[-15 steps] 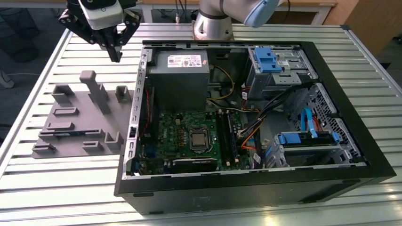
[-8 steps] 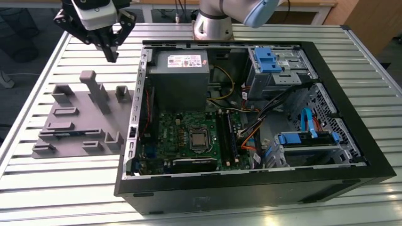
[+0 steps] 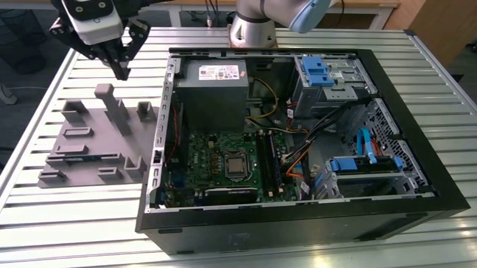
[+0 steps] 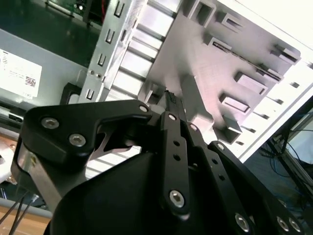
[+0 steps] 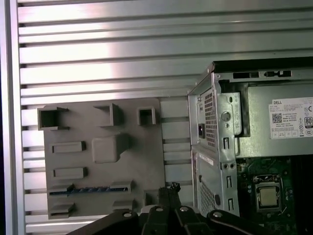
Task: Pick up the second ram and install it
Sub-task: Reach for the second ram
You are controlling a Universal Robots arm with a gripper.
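The second ram (image 5: 88,189) is a thin dark blue-green stick. It stands on its long edge in two low holders near the front end of the grey moulded tray (image 5: 146,147). My gripper (image 3: 122,71) hangs high over the tray's far end, beside the case's back corner on the exterior view's left. Its black fingers (image 5: 168,191) are pressed together with nothing between them. In the second wrist view the gripper (image 4: 171,100) tapers to a point above the tray (image 4: 195,44). The black slot strips (image 3: 272,162) sit on the green motherboard (image 3: 216,151), right of the processor.
The open black computer case (image 3: 298,223) fills the middle and right of the slatted metal table (image 3: 75,223). It holds a grey power supply (image 3: 212,89), blue drive brackets (image 3: 320,70) and loose cables. Tall upright blocks (image 3: 111,106) rise from the tray below my gripper.
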